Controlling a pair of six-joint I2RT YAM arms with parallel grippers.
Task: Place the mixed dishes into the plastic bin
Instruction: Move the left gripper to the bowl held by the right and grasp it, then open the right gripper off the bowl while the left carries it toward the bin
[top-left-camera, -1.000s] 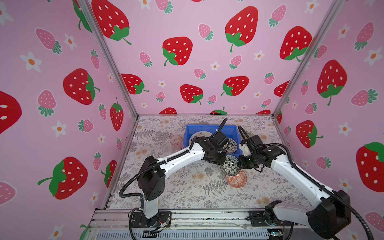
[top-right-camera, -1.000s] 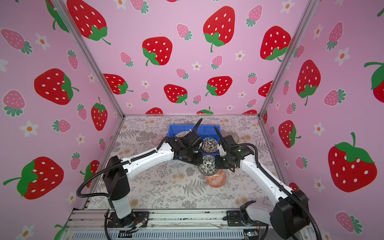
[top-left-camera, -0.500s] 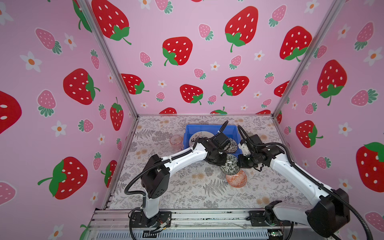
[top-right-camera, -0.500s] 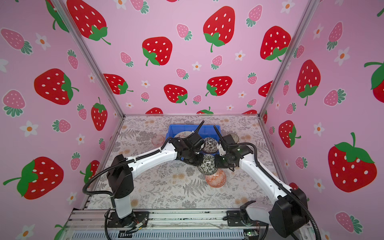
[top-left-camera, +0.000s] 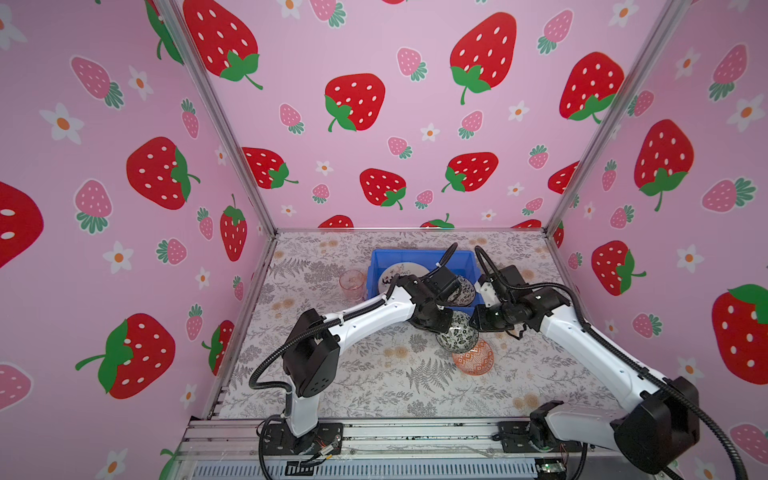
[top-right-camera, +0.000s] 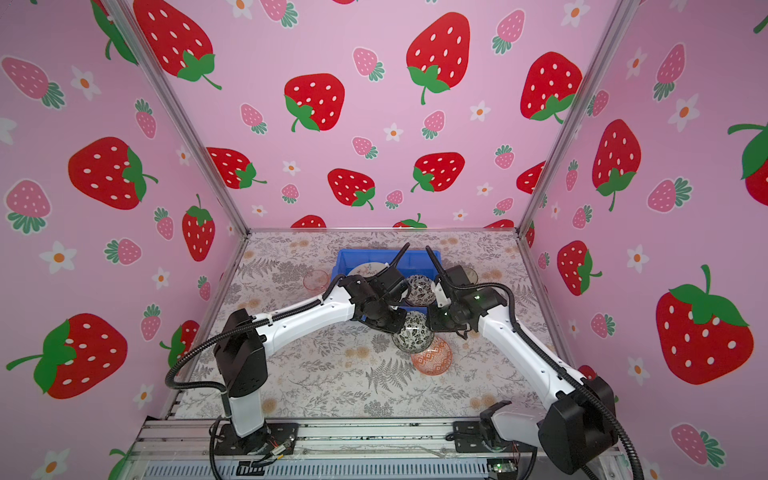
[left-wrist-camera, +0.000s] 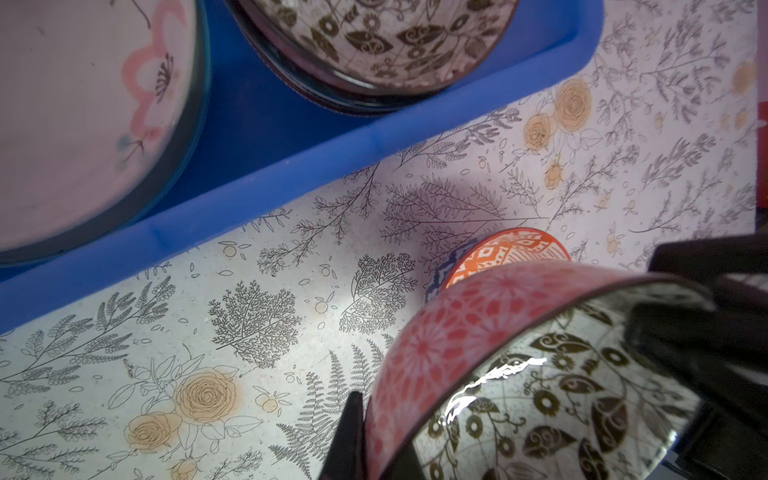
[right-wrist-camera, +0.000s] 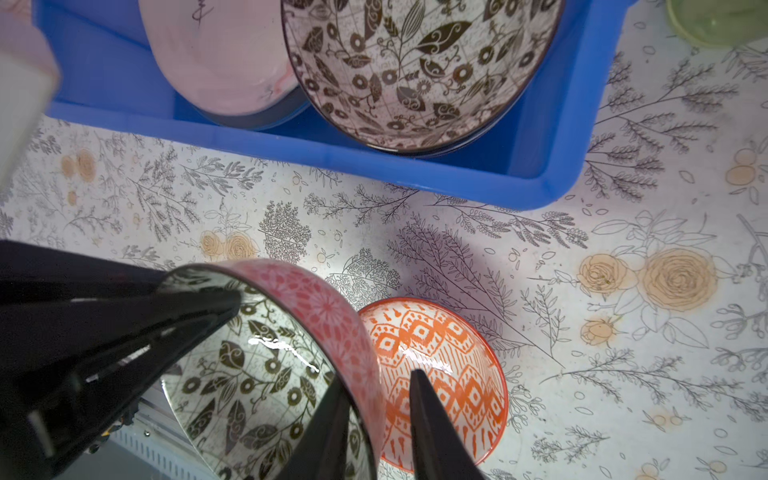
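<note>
A small bowl (top-left-camera: 457, 338) (top-right-camera: 411, 334), black-and-white leaf print inside and red flower print outside, hangs tilted just in front of the blue plastic bin (top-left-camera: 415, 251) (top-right-camera: 374, 251). My left gripper (left-wrist-camera: 370, 449) (top-left-camera: 440, 322) is shut on its rim, one finger (left-wrist-camera: 351, 432) pressed against the red wall. On the opposite rim, my right gripper (right-wrist-camera: 374, 428) (top-left-camera: 471, 322) is open: one finger sits inside the bowl (right-wrist-camera: 257, 374), the other stands off the wall. An orange patterned bowl (top-left-camera: 473, 357) (right-wrist-camera: 440, 365) lies on the table under it.
Inside the bin lie a pale plate (top-left-camera: 399, 274) (left-wrist-camera: 75, 104) and another black-and-white bowl (top-left-camera: 463, 291) (right-wrist-camera: 415, 70). A pink tumbler (top-left-camera: 352, 284) stands left of the bin, a green one (right-wrist-camera: 715, 20) right of it. Strawberry-print walls enclose the flowered table.
My left gripper has shut on the bowl's rim. My right gripper, shut on the other side before, has opened. The bowl has hardly moved.
</note>
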